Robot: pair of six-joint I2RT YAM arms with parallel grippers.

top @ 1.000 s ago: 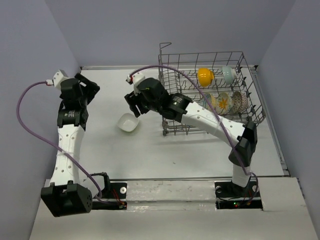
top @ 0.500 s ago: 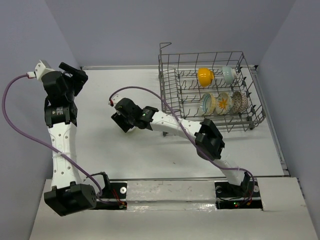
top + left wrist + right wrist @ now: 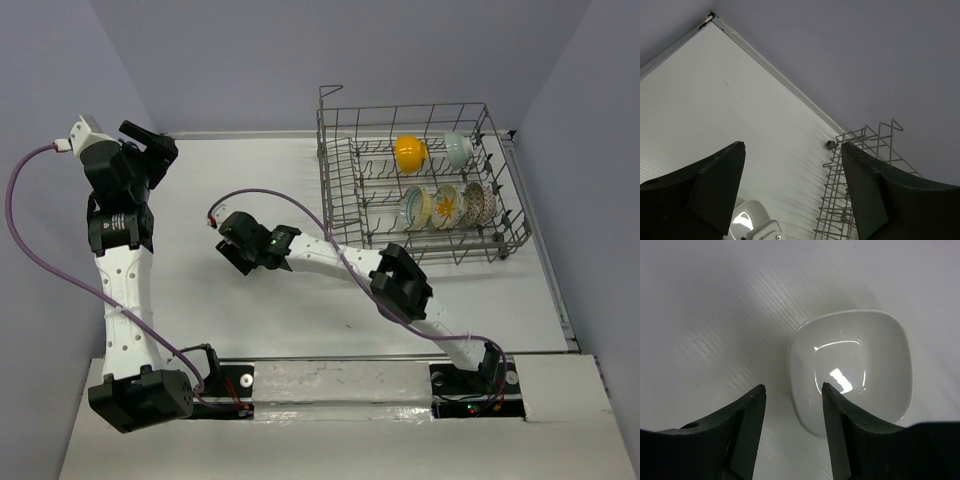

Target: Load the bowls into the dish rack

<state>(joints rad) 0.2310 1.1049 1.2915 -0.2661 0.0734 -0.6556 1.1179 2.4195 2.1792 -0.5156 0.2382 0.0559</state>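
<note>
Top external: dish rack at far right of desk, five bowls on edge between tines: orange-yellow bowl and pale teal bowl in far row, three patterned bowls in near row.
Right wrist: white squarish bowl upright on desk. Right gripper low, jaws apart, straddling its rim.
Left gripper raised at far left, released, jaws wide.

The left arm and right arm are built of white links and black joints; a purple cable is routed along each; black fingers are fitted.
</note>
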